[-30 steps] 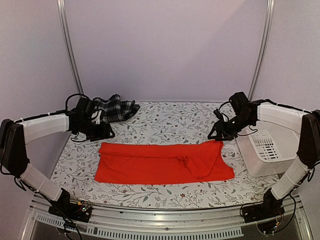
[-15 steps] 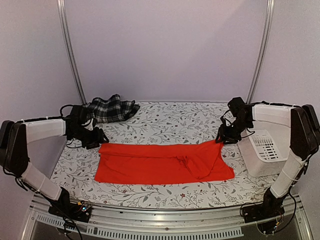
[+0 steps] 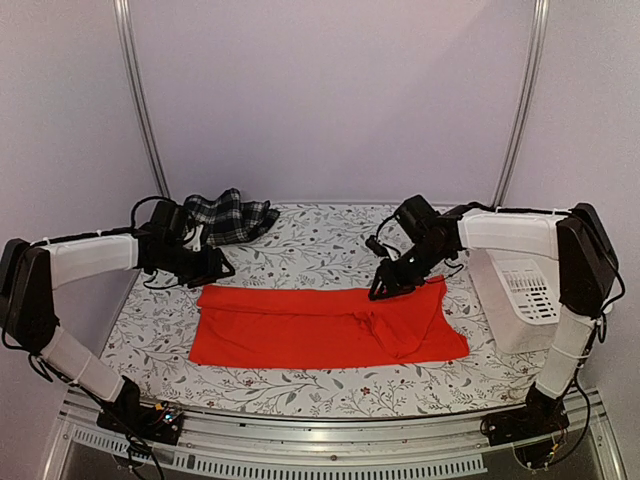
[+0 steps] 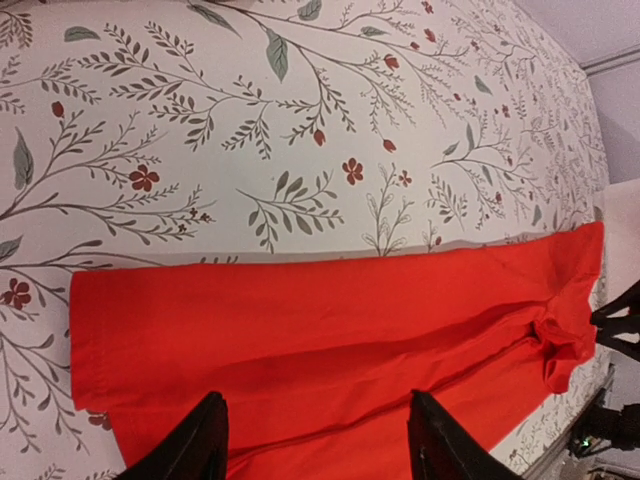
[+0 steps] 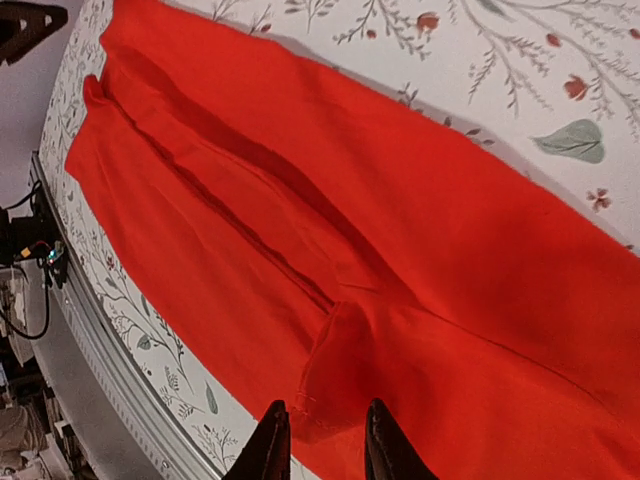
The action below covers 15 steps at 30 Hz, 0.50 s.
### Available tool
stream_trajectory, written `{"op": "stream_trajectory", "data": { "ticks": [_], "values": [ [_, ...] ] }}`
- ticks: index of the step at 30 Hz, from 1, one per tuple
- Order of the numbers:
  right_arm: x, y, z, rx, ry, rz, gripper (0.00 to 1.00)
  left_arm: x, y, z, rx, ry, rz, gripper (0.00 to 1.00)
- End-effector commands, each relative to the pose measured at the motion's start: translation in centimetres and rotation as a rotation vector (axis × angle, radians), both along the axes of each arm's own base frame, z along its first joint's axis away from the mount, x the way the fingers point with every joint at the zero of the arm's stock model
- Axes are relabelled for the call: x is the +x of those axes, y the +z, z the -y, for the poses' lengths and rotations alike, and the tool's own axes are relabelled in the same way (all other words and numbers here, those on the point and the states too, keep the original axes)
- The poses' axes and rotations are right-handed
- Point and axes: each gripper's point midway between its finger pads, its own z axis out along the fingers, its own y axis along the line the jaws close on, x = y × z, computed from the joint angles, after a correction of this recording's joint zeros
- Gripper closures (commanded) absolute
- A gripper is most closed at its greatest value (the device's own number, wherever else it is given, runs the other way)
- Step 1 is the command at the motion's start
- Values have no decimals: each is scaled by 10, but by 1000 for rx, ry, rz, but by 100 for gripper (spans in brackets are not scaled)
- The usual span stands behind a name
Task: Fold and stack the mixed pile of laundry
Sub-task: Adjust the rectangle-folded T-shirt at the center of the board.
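The red shirt [image 3: 325,325] lies flat on the table as a long folded strip, with a bunched sleeve [image 5: 350,370] near its right end. The plaid garment [image 3: 232,216] lies crumpled at the back left. My left gripper [image 3: 215,268] hovers at the shirt's far left corner, open wide and empty, its fingers [image 4: 190,450] over the red cloth [image 4: 330,320]. My right gripper [image 3: 385,288] hovers over the shirt's far edge right of the middle. In the right wrist view it [image 5: 325,445] is open a little above the bunched sleeve, holding nothing.
A white plastic basket [image 3: 525,300] stands at the right edge of the table, behind my right arm. The floral table cover [image 3: 320,240] shows bare between the shirt and the back wall. The table's front rail [image 3: 330,440] runs along the bottom.
My right gripper has moved left from the shirt's far right corner to above its far edge near the middle. My left gripper is almost where it was.
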Motion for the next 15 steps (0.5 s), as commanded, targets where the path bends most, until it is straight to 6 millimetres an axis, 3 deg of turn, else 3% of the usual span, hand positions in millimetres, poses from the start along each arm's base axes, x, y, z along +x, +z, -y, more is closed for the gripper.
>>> {"op": "stream_trajectory", "data": {
  "ticks": [1,4,8,10,12,15],
  "values": [
    [-46,-24,-26,-5,174,-124,75,10,13,-10,9,32,43,39],
    [-69,-33,-34,13,267,-182,75,11,14,-12,11,30,45,39],
    [-60,-6,-25,54,239,-124,68,11,15,-16,24,36,47,39],
    [-43,8,-8,47,169,-67,59,11,14,-19,30,47,46,39],
    [-23,15,17,5,53,-23,58,12,12,-25,41,68,41,39],
    [12,15,70,-87,-159,23,59,14,6,-36,61,105,29,39]
  ]
}}
